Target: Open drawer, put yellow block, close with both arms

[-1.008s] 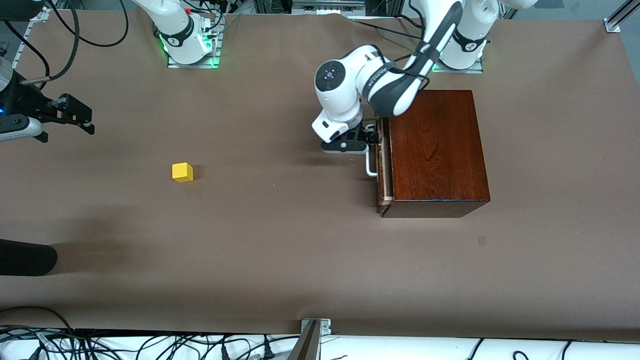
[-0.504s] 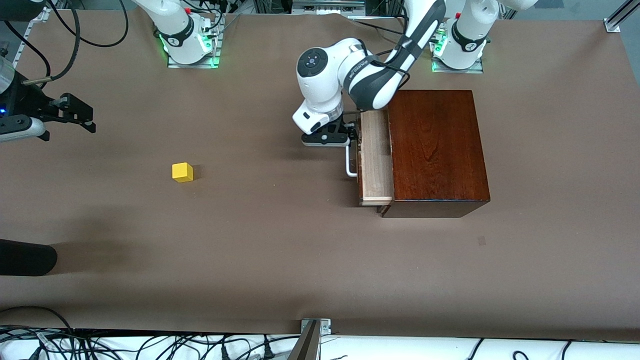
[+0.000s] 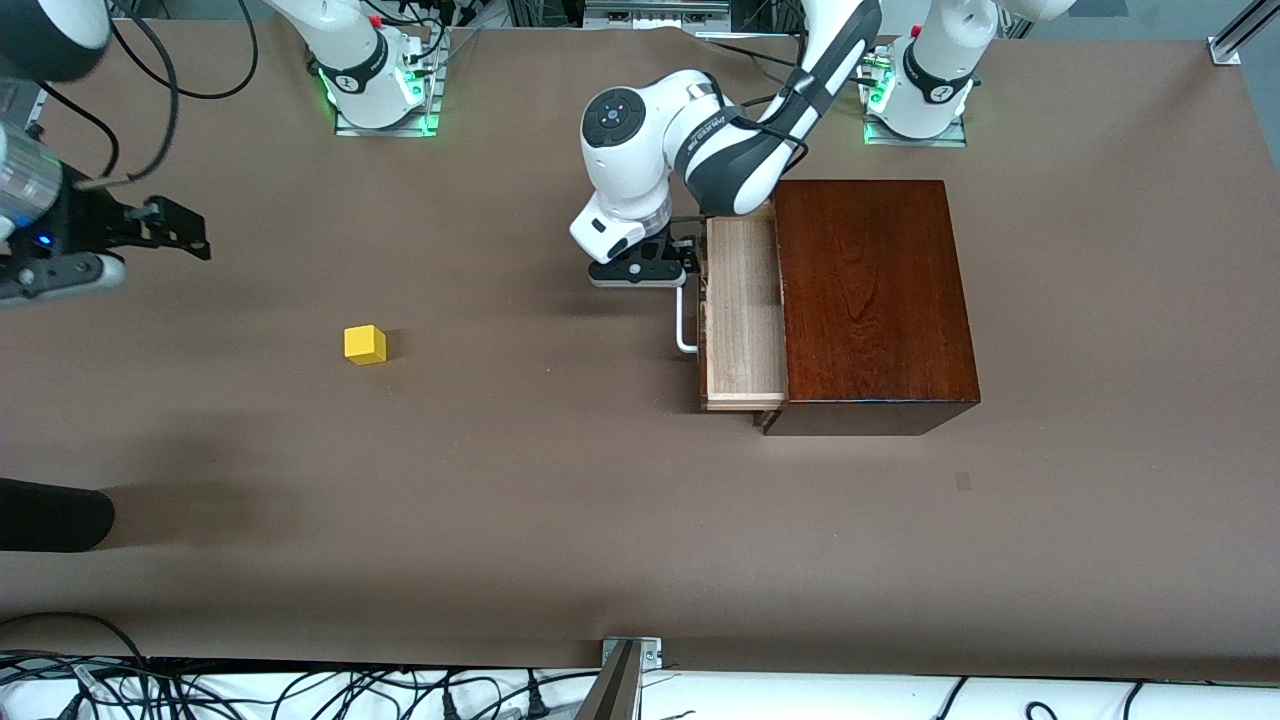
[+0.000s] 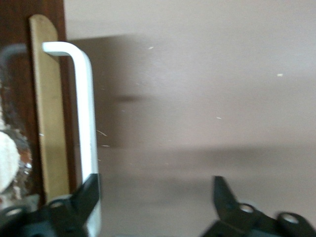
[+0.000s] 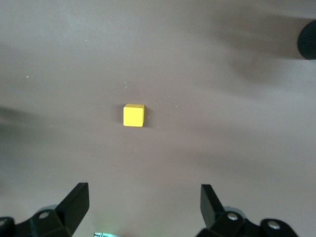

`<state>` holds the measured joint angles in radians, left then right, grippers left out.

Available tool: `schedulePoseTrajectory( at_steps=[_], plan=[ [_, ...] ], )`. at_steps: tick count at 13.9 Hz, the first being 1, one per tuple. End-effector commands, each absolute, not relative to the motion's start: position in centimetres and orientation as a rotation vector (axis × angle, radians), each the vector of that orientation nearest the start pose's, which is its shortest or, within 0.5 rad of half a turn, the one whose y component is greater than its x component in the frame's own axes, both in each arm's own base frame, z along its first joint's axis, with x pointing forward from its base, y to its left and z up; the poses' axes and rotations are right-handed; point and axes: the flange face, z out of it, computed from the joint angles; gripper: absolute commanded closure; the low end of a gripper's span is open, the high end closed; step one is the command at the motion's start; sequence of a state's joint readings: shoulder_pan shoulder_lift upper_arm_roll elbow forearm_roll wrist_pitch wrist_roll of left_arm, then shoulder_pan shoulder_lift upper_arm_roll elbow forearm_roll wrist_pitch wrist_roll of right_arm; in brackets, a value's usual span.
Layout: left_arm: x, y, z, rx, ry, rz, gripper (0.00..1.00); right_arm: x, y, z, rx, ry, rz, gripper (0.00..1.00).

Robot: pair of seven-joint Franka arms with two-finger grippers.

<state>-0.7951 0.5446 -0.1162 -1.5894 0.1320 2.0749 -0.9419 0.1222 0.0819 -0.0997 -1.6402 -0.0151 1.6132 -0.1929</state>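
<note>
left fingers (image 4: 89, 195) against drawer handle (image 3: 683, 322)

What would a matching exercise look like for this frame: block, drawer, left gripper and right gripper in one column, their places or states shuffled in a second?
Things:
1. block
2. drawer
3. left gripper
4. right gripper

Places or states:
A. pulled partway out of the box
B. open, in the air at the right arm's end of the table
C. lying free on the table
D. open, at the handle, one finger against the bar

Pairs: 1-C, 2-A, 3-D, 4-B
</note>
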Motion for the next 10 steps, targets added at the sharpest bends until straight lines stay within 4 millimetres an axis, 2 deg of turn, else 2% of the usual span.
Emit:
schedulePoseTrajectory(
  at_steps=[1, 3, 5, 8, 10],
  plan=[
    [43.3, -54.5, 32.1, -3.095, -0.005, -0.014, 0.0, 57.3, 1.9, 51.9, -3.132, -0.339, 0.137, 0.0],
    [43.4, -54.4, 32.8, -3.094, -0.005, -0.019, 0.0, 57.3, 2.2, 50.5, -3.142, -0.251, 0.126, 0.0],
    [44.2, -53.0, 35.7, -3.063, -0.021, 0.001, 0.0, 57.0, 3.7, 46.7, -3.144, -0.225, 0.102, 0.0],
    [47.6, -49.3, 41.7, -2.982, 0.078, 0.156, 0.0, 56.6, 4.0, 41.5, -3.137, -0.182, 0.051, 0.0],
    [51.6, -44.0, 44.7, -3.012, 0.069, 0.277, 0.0, 56.7, 4.6, 37.9, -3.121, -0.177, 0.041, 0.0]
  ],
)
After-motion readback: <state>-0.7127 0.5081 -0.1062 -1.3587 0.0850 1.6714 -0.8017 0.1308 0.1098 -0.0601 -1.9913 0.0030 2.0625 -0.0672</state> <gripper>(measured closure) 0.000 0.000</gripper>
